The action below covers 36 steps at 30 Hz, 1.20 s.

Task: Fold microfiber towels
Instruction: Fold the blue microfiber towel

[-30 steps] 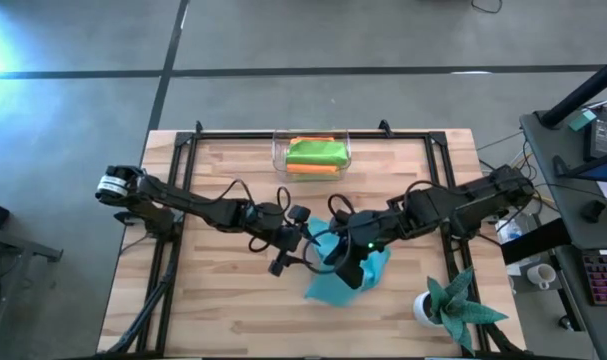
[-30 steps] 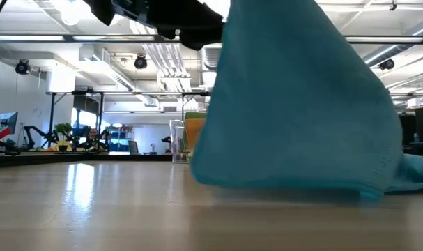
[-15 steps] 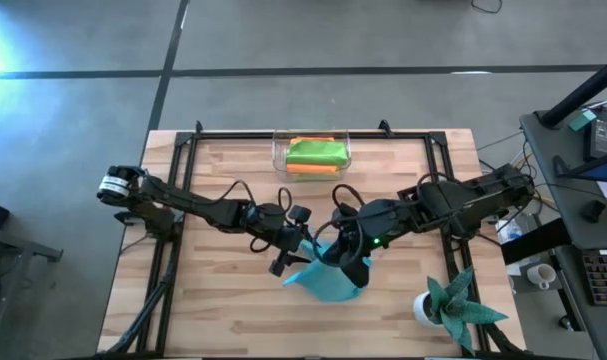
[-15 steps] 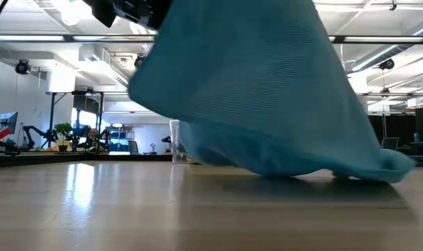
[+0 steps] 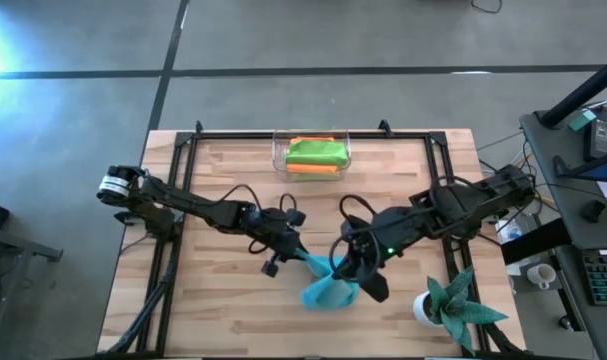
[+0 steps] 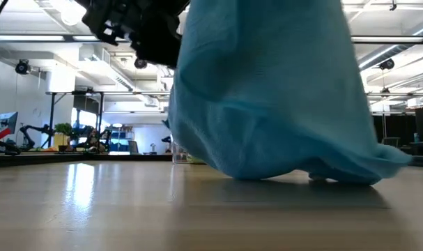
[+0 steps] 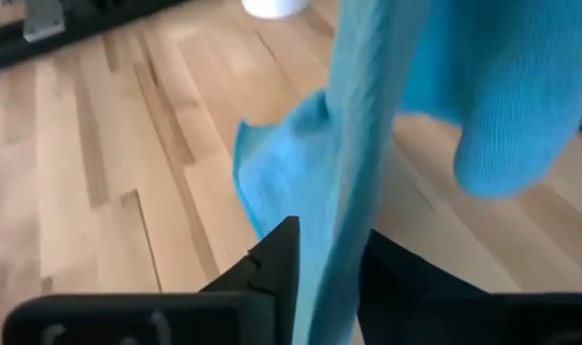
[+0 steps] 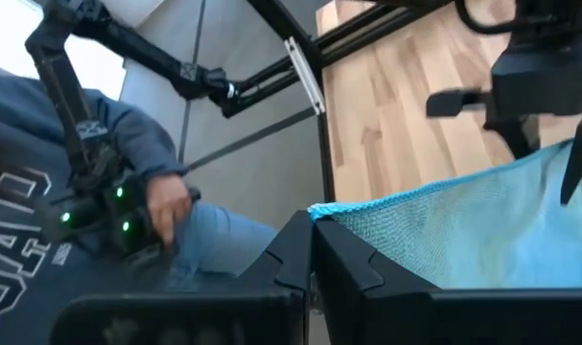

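Above table centre: blue towel [image 5: 328,290] bunched, draped, pinched by left claw [image 5: 295,256] and right claw [image 5: 349,268].

A light blue towel [image 6: 274,97] is hanging in bunched folds, its lower edge touching the wooden table [image 6: 93,209].

In the low view the hanging blue towel [image 6: 267,90] runs off the top edge beside the left claw. From above, the right claw [image 5: 341,270] is at the towel's edge. The person [image 8: 70,182] beyond the counter [image 8: 406,105] is cut off by the frame.
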{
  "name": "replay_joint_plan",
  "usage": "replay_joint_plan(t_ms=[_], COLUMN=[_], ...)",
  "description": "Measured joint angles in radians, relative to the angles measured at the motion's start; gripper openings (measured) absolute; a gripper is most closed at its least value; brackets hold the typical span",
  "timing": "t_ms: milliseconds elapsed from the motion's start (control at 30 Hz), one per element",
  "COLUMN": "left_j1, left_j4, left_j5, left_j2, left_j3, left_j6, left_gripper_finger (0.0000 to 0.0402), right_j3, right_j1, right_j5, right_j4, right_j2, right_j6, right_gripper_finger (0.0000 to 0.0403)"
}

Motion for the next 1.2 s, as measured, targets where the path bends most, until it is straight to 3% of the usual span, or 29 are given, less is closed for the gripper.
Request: replay_joint_plan(t_ms=[467,667,967,1200], left_j1=[0.001,0.001,0.0,0.0], left_j4=[-0.11,-0.175,-0.441,-0.655], left_j5=[-0.005,-0.071,-0.133,-0.208], left_j2=[0.0,-0.002,-0.072,-0.204], left_j3=[-0.01,-0.01,0.071,0.156], left_j6=[0.0,-0.001,-0.002,-0.003], left_gripper_finger=[0.0024,0.0003,0.0,0.0], right_j3=[0.018,0.018,0.018,0.018], right_j1=[0.054,0.064,0.077,0.102], right_j5=[0.0,0.0,0.0,-0.001], right_j4=[-0.036,-0.073,-0.135,-0.272], right_j2=[0.0,0.0,0.0,0.0], right_j6=[0.005,0.021,0.108,0.197], right_gripper_finger=[0.0008,0.0008,0.0008,0.0008])
